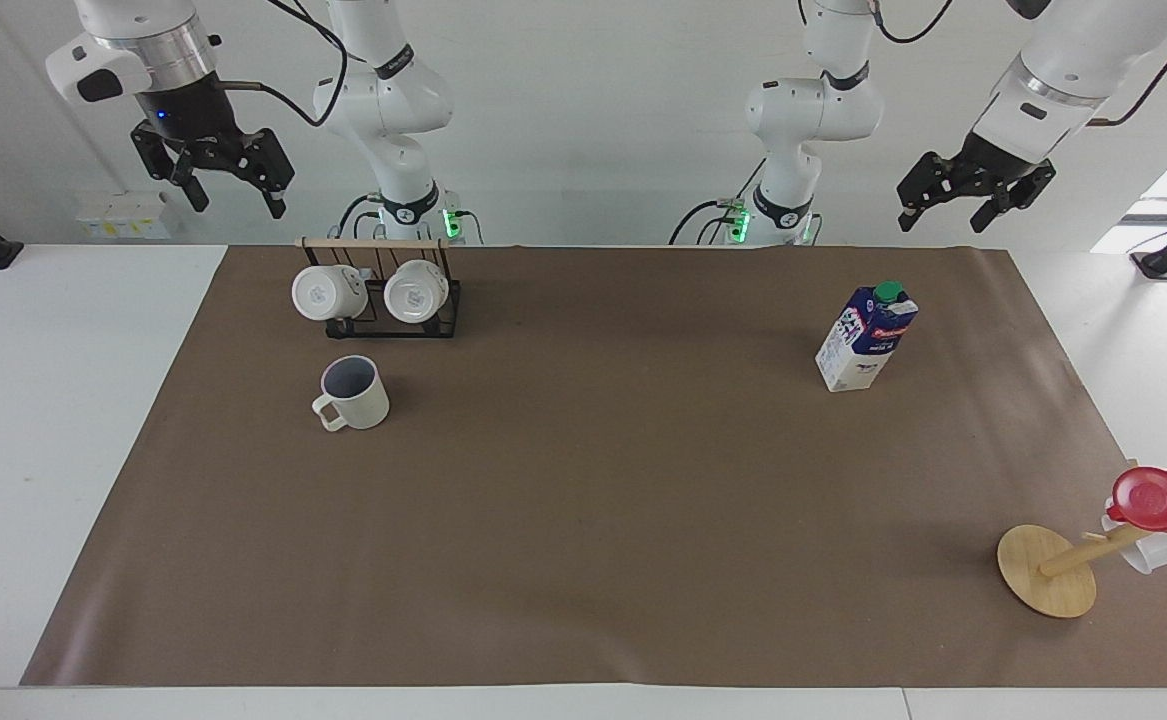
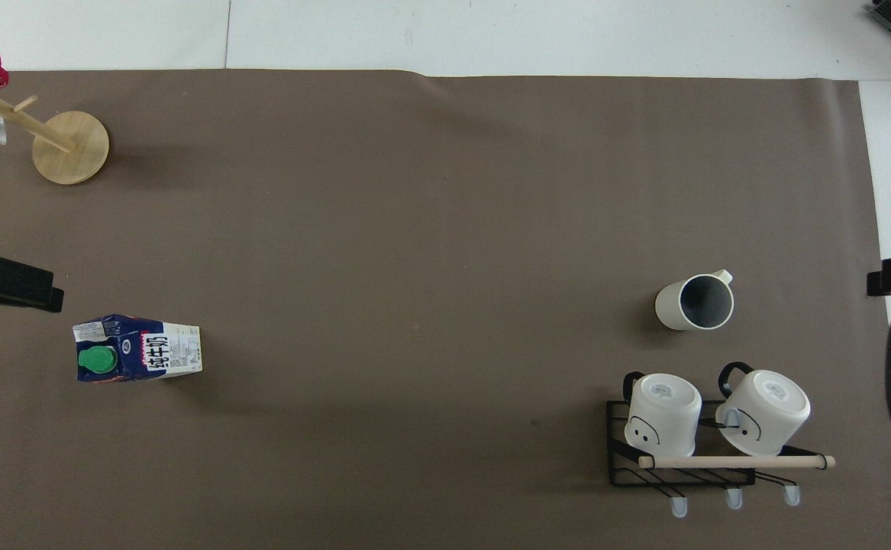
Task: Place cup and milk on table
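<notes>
The cream-white cup (image 1: 355,392) stands upright on the brown paper sheet of the table (image 1: 603,500), toward the right arm's end; it also shows in the overhead view (image 2: 695,302). The milk carton (image 1: 867,337) stands upright on the sheet toward the left arm's end, its green cap on top (image 2: 98,360). My right gripper (image 1: 233,203) hangs open and empty, raised high over the table's edge at the right arm's end. My left gripper (image 1: 943,222) hangs open and empty, raised high at the left arm's end. Neither touches anything.
A black wire rack (image 1: 380,295) with two white mugs lying base-on stands beside the cup, nearer to the robots. A wooden mug tree (image 1: 1048,570) with a red cup (image 1: 1158,500) stands at the left arm's end, farther from the robots than the carton.
</notes>
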Action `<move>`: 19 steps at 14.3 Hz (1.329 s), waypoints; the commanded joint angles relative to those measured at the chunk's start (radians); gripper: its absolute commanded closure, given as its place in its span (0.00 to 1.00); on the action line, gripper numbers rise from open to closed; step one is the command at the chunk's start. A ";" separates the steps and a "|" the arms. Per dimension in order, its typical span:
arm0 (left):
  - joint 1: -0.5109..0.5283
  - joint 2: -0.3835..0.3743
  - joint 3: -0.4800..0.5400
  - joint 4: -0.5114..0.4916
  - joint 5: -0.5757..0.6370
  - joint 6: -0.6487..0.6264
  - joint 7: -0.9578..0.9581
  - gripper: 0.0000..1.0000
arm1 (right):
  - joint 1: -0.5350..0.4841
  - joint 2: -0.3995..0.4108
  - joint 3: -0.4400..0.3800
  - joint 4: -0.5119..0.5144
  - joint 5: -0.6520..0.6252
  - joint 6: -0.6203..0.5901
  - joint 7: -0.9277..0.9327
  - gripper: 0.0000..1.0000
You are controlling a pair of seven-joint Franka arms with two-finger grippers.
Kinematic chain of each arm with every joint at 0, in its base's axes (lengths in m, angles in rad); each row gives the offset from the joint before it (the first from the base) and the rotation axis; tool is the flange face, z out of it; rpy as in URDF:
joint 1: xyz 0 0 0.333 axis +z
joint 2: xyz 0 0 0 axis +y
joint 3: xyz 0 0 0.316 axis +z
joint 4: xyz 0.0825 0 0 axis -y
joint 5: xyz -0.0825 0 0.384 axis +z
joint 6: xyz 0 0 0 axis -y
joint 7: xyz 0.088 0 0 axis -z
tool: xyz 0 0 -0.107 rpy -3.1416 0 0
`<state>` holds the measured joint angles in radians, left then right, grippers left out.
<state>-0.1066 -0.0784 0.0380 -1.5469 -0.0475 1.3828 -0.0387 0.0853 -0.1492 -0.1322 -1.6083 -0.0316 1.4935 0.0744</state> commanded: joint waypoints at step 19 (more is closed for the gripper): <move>-0.007 -0.008 0.010 0.001 -0.005 -0.007 0.002 0.00 | 0.146 0.192 0.003 -0.346 0.001 0.503 0.182 0.00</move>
<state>-0.1066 -0.0784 0.0381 -1.5469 -0.0475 1.3827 -0.0387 0.2082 0.0352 -0.1274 -1.8991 -0.0300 1.9145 0.2084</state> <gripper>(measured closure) 0.000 0.000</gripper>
